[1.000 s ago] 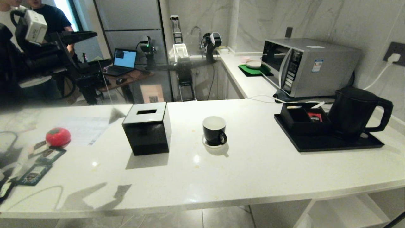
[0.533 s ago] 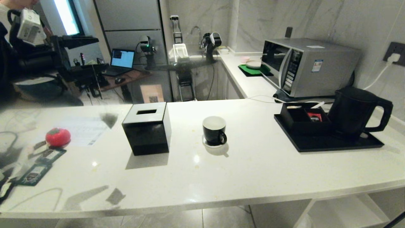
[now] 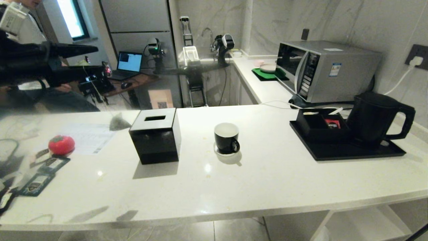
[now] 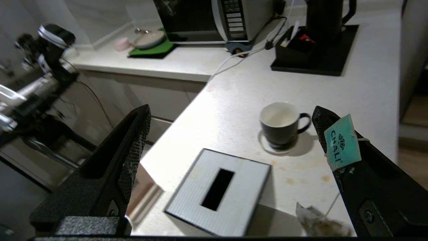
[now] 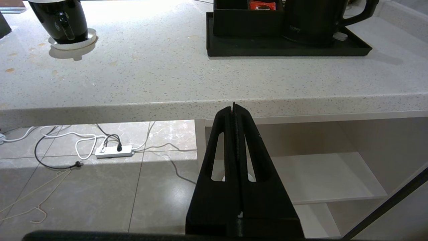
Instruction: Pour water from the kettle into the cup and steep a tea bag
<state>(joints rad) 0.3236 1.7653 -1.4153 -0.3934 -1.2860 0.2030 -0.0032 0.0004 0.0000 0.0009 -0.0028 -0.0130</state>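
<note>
Cup: empty, upright on its saucer mid-tabletop; tea bag hanging by its string from the left gripper, just left of the tissue box. Kettle on a tray toward the right end, beside an organiser holding a red packet. Left gripper spread wide with the teal tag stuck on one finger; right gripper shut, empty, below the near edge.

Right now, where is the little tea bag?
In the head view the tea bag hangs by its string from the left gripper above the white counter, just left of the black tissue box.
</note>
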